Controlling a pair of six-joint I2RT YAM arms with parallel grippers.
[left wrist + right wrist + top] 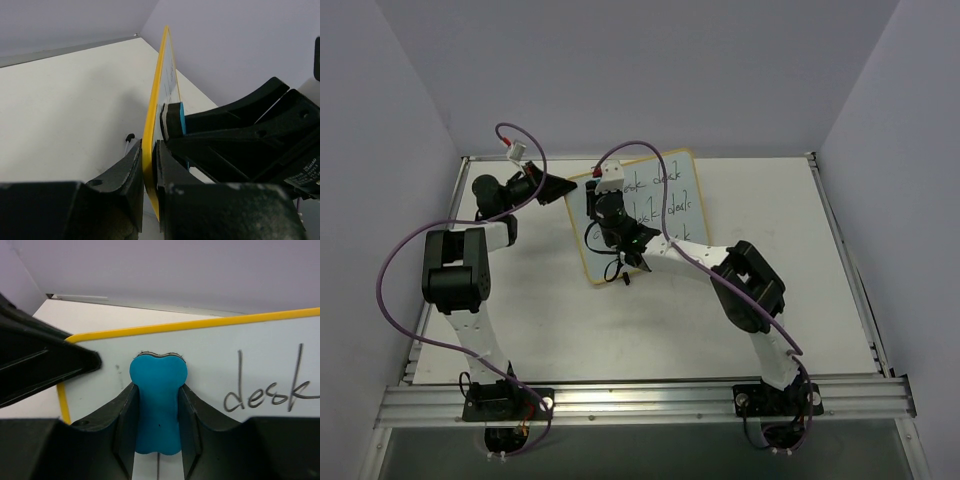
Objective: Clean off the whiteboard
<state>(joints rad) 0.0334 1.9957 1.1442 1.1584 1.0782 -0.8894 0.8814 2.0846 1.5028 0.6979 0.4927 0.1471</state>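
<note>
1. Table. The flat white table [820, 250] fills the enclosure floor in my top view, with pale walls on three sides. Both arm bases sit on the metal rail [650, 400] at its near edge.

2. Board. The small rectangular whiteboard with rounded corners and a thin yellow frame [680, 200] is at the far centre of the table. It is raised off flat. In the right wrist view its upper frame edge shows against the back wall, and in the left wrist view I see the whiteboard [152, 115] edge-on. I cannot tell whether its lower edge touches the table.

3. Left arm. The left gripper [560, 188] reaches in from the left side. In its own camera the left gripper [148, 152] is clamped on the whiteboard, one black finger [132, 165] on each face of the yellow frame.

4. Right arm. The right gripper [610, 210] is over the left half of the whiteboard's written face. It grasps the blue bone-shaped eraser [158, 375] firmly between both fingers.

5. Eraser. The eraser's head is against the whiteboard [225, 355], near its upper left corner. The left wrist view shows its dark pad [171, 120] facing the board surface.

6. Writing. Black handwriting [670, 185] covers the right half in rows. The word "desk" [265, 390] is legible just right of the eraser.
</note>
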